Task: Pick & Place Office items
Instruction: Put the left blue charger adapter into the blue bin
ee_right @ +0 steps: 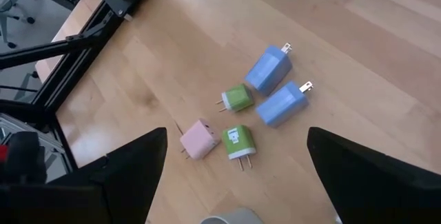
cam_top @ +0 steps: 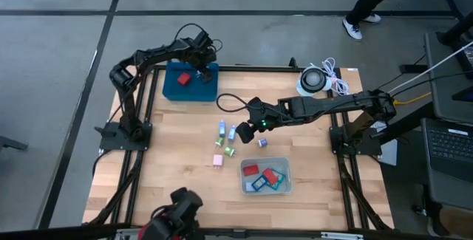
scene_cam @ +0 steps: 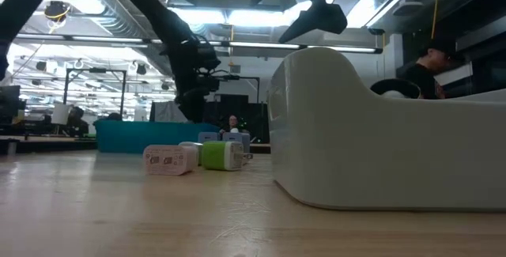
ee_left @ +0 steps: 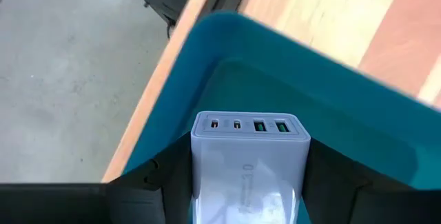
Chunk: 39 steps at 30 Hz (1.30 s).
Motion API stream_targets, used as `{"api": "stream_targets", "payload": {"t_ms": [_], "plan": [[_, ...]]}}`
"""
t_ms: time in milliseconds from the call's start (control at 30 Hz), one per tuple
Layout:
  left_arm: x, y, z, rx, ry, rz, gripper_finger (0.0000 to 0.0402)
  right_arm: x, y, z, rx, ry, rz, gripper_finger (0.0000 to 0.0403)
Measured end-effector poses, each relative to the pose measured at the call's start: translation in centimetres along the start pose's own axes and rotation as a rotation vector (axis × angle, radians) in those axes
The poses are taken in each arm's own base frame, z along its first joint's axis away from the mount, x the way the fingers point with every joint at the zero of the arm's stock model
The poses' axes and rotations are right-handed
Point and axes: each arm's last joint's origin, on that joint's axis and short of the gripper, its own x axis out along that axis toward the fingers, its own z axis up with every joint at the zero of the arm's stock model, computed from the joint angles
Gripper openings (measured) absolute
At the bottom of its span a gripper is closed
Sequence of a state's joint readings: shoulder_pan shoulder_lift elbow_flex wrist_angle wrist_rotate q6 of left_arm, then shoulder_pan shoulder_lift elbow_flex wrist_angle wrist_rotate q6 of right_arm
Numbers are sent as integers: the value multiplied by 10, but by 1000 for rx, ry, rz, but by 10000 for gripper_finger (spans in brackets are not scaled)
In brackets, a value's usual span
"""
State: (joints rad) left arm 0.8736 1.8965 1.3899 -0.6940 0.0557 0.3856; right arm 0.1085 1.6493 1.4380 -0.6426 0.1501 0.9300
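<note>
— Since the left gripper (ee_left: 234, 182) already has a white blocky charger (ee_left: 248, 158) pinched between its fingers, what matters now?

— Lowering it squarely over the teal plastic tray (ee_left: 358, 114), upper left of the high view, and letting go clear of the red piece (cam_top: 184, 79) inside, I'd judge.

— And the right gripper (ee_right: 234, 169)?

— Fingers spread, hovering mid-frame above the wooden tabletop (ee_right: 358, 45). Pink (ee_right: 200, 139), green (ee_right: 236, 141) and two light blue chargers (ee_right: 270, 69) lie between and just beyond them.

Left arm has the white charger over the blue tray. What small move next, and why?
Probably lower slightly and open the left tool: it grips the white charger above the blue tray, where a red piece already lies.
</note>
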Motion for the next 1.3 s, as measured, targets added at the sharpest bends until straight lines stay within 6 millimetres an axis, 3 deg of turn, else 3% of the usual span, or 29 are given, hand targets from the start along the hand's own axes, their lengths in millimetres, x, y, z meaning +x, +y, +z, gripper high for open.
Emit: {"api": "stream_targets", "payload": {"t_ms": [200, 433, 567, 867, 967, 1100, 1300], "plan": [[3, 4, 1, 12, 11, 10, 202, 0, 0, 0, 9, 1, 0, 355], [1, 5, 1, 2, -3, 6, 248, 0, 0, 0, 15, 0, 0, 355], [0, 6, 2, 3, -14, 12, 252, 0, 0, 0, 17, 1, 0, 355], [-31, -1, 2, 16, -79, -60, 243, 0, 0, 0, 20, 1, -1, 355], [-51, -18, -7, -30, -38, -256, 240, 0, 0, 0, 20, 1, -1, 355], [-79, -60, -23, -27, 111, -527, 234, 0, 0, -1, 25, 2, -1, 355], [-121, -136, -38, 126, 195, -603, 221, -3, 7, -9, -2, -34, -18, 355]]}}
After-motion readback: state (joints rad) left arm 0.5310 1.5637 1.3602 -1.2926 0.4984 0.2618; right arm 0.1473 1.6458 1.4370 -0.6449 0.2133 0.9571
